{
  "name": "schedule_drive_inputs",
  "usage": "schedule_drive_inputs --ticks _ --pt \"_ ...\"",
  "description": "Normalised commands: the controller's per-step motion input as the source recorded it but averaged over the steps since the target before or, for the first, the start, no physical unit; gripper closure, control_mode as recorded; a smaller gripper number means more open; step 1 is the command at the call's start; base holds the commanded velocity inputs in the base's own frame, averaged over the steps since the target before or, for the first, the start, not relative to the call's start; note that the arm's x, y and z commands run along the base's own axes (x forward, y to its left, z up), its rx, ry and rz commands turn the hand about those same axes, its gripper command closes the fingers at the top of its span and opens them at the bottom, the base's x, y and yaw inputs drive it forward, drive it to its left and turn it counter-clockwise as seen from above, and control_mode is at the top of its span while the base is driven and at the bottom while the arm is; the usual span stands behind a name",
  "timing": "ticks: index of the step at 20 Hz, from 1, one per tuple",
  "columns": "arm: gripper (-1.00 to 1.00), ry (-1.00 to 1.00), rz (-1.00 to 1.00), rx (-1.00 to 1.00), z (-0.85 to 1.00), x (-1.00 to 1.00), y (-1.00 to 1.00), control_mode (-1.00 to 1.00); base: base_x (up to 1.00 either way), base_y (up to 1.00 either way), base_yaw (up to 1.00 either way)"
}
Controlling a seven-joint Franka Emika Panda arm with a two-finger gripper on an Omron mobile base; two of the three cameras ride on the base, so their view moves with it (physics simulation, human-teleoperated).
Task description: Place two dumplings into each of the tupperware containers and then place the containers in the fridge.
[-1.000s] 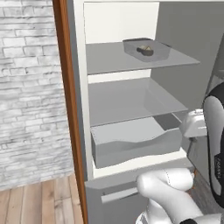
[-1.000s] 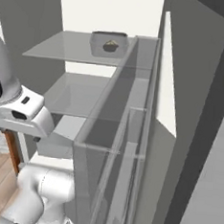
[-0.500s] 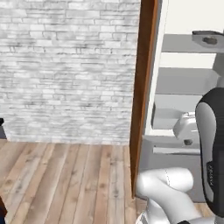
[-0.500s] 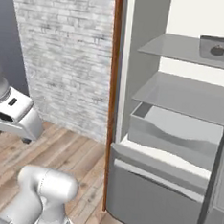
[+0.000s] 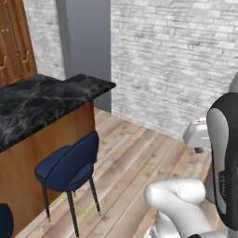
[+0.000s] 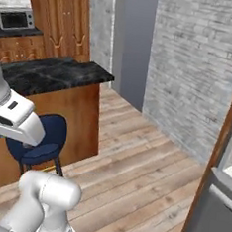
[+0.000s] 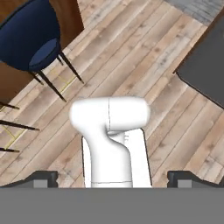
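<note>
Wooden flooring (image 6: 133, 174) fronts a brick wall (image 5: 186, 60); fridge (image 6: 215, 196) stands at right. My gripper (image 7: 112, 178) points downward, jaws fully spread, empty.

Counter (image 5: 42, 100) at left of the left base view, a stool (image 5: 69, 165) just before its front panel, wooden floor (image 5: 135, 158) beneath both; part of a second stool (image 5: 4, 223) at the lower left corner. Brick wall (image 5: 186, 60) behind the floor, a plain column (image 5: 86, 42) between wall and cabinets (image 5: 16, 42). In the right base view, microwave (image 6: 16, 18) on a ledge behind the counter; fridge (image 6: 214, 206) at the right edge, possibly with its drawer standing out. Stool below the hand, upper left in the hand view.
</note>
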Motion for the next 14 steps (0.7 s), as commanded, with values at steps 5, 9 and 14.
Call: schedule_drive_inputs --ticks 5,9,14 --pt "-1.0 0.0 0.0 0.0 0.0 0.0 0.0 1.0 -0.78 1.0 0.68" --pt "-1.0 0.0 0.0 0.0 0.0 0.0 0.0 1.0 -0.79 1.0 0.61" --pt "-1.0 0.0 0.0 0.0 0.0 0.0 0.0 1.0 -0.77 1.0 0.6"
